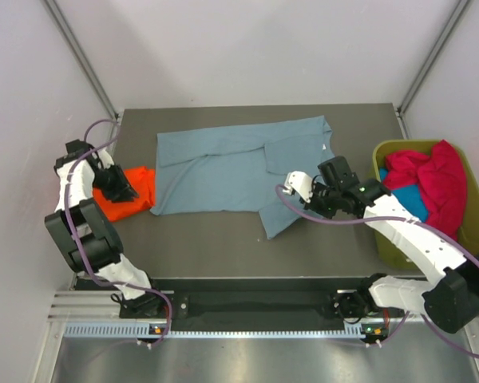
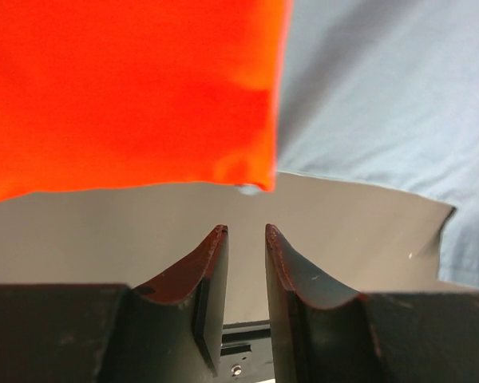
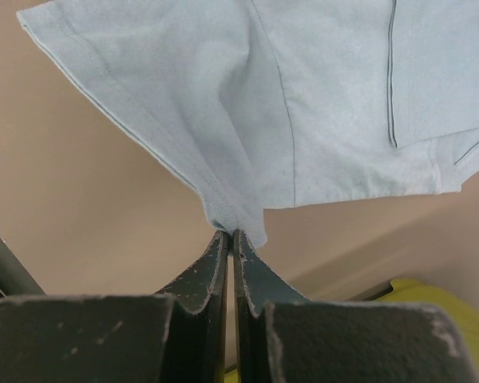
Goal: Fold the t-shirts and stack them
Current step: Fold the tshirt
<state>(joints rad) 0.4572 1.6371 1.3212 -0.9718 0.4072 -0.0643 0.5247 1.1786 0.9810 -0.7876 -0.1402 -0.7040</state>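
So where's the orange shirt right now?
In the top view, the orange shirt lies on the table's left side, by the left gripper, right beside the left edge of the spread-out blue shirt.

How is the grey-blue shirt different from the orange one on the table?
The grey-blue t-shirt lies spread wide; the orange-red t-shirt is a small compact bundle. The right hand pinches the grey-blue one's edge; the open left hand holds nothing of the orange one. Both are plain cloth.
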